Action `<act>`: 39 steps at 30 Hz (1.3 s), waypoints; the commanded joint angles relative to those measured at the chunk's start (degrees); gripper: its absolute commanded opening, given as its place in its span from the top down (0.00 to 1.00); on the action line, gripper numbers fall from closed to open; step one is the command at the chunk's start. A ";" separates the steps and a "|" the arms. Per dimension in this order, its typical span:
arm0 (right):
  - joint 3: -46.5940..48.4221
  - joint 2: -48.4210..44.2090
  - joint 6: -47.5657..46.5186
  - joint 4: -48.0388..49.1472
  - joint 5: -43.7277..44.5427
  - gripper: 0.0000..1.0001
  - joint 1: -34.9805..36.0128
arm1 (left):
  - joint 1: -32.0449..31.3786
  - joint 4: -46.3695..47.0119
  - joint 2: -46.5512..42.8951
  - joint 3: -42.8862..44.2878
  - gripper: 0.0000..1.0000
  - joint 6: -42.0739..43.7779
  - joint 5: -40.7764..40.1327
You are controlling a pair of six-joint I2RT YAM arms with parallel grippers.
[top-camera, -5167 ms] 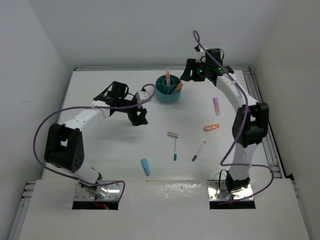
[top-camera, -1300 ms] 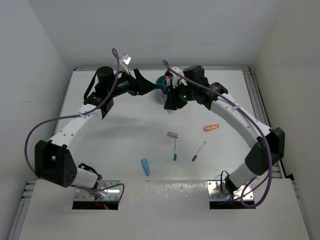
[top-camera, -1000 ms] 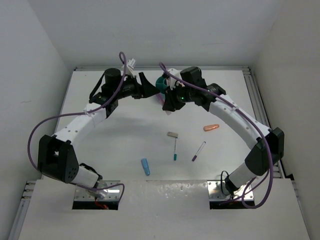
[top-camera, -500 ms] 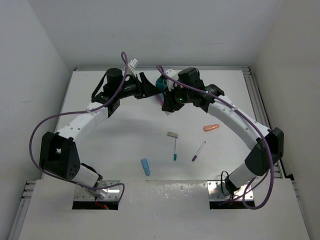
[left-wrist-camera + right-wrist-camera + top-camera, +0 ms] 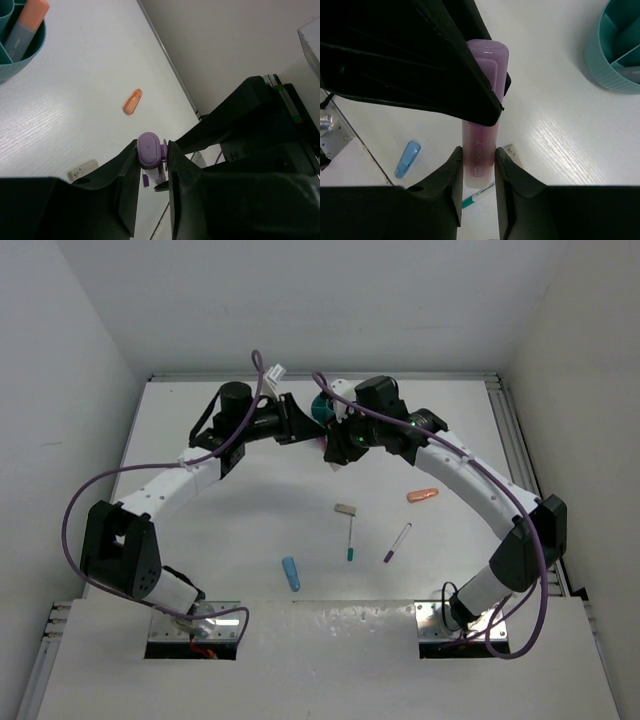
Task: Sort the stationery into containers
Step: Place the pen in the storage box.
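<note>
1. Table [image 5: 200, 530]: the layout of loose items matches 5.2 s ago, except that the lilac cylinder no longer lies on the right side.
2. Left arm [image 5: 160, 485]: stretched far forward and bent right. It has pushed further right than 0.5 s ago, and its wrist now sits just left of the cup.
3. Right arm [image 5: 480, 480]: arcs forward and left, forearm pointing left. Pose is practically unchanged over the last second.
4. Teal cup [image 5: 25, 60]: at the far centre, just behind the two wrists, mostly hidden in the top view. An orange marker [image 5: 30, 22] stands in one compartment.
5. Left gripper [image 5: 151, 155]: closed, with its fingers against both sides of the lilac cylinder's [image 5: 479, 160] capped end.
6. Right gripper [image 5: 478, 172]: also clamped, on the cylinder's lower body. So both claws hold it, off the table, near the cup's front.
7. Still on the table:
   - blue cylinder [image 5: 291, 572], near front
   - orange cylinder [image 5: 422, 494], right
   - teal-ended pen [image 5: 351, 538], centre
   - purple-ended pen [image 5: 398, 541], centre
   - grey-beige block [image 5: 345, 509], just behind the teal-ended pen
</note>
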 commanded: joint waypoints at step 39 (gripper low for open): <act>-3.06 -3.84 7.59 -2.58 -12.05 0.31 -28.94 | -10.10 -10.42 38.86 45.11 1.00 65.09 -16.22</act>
